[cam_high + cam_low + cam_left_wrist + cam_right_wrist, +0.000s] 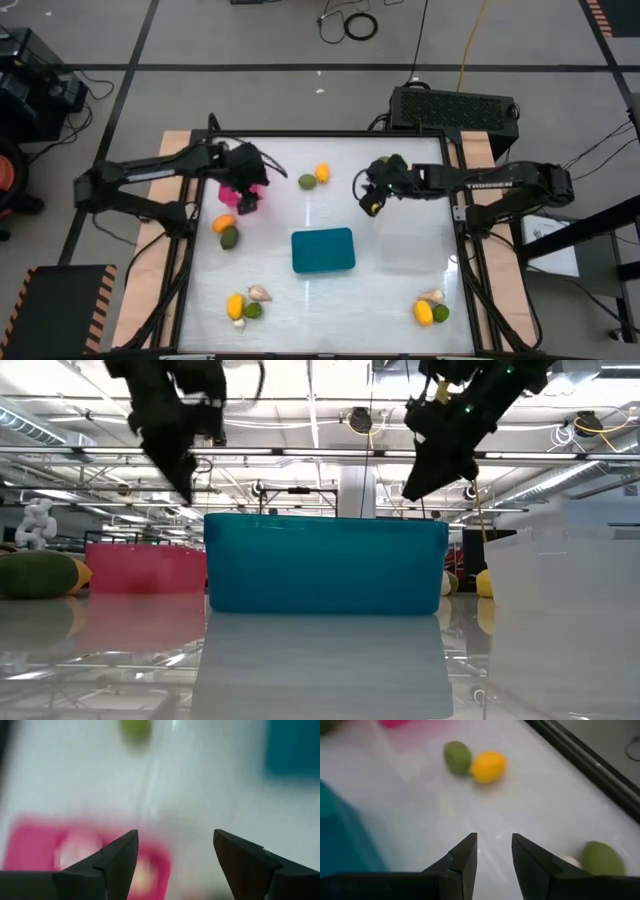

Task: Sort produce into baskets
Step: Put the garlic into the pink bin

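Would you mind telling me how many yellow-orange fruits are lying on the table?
4: one at the far edge, one beside the pink basket, one near-left, one near-right. The arms may hide more.

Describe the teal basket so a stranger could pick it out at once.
Start at the white table seen from above, with a dark arm reaching in from each side. Near its middle, slightly toward the near edge, sits the teal basket, a rectangular bin standing alone. The pink basket lies under the left gripper, and the teal one has no produce touching it.
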### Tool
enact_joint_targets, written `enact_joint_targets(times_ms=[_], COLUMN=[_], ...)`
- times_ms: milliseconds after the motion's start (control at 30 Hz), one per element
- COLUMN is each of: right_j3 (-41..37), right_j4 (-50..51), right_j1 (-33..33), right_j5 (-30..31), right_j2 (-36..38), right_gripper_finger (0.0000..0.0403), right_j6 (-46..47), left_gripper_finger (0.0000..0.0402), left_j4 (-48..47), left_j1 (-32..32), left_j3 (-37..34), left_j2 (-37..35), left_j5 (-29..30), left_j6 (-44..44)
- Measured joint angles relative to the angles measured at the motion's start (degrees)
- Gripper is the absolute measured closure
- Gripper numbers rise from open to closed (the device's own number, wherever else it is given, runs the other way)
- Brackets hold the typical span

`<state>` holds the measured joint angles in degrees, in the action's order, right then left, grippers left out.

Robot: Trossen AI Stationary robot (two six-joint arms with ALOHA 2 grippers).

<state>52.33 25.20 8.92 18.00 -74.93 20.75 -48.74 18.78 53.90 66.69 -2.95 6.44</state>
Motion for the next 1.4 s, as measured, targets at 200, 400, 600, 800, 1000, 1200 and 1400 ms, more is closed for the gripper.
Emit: enact_joint_targets(times_ms=[200,400,600,800,1000,1200,1400], right_j3=[0.5,0.5,0.5,0.5,0.5,0.5,0.5], right_j4=[4.5,7.8,6.7,7.6,5.6,4.2,3.7], right_j1=[10.4,18.4,21.7,21.8,21.2,20.2,19.9], right_j5=[-6.3,-7.8,-9.1,-7.6,-7.6,-7.6,-7.2], right_j2=[-0.3,-0.5,-2.5,-7.2,-13.6,-17.3,-20.0], right_gripper_finger=[0.0289,0.0267,0.0208,0.0182,0.0188,0.0193,0.0193], right_j6=[-0.4,2.0,11.8,23.7,28.4,30.6,32.5], left_gripper_finger=[0.0136,0.0136,0.0136,0.0136,0.0136,0.0136,0.0136], left_j4=[25.0,48.5,49.8,50.3,50.0,49.7,49.5], left_j1=[-2.6,-2.8,-2.8,-2.8,-2.8,-2.8,-2.8], left_j3=[-14.2,-25.6,-27.2,-27.2,-27.2,-27.2,-27.2], left_j2=[-13.7,-21.6,-22.9,-22.5,-22.5,-22.5,-22.5], left_j5=[-3.2,-5.4,-6.8,-9.2,-12.8,-16.7,-16.8], left_j6=[0.9,-0.1,-0.1,2.6,3.5,4.5,4.5])
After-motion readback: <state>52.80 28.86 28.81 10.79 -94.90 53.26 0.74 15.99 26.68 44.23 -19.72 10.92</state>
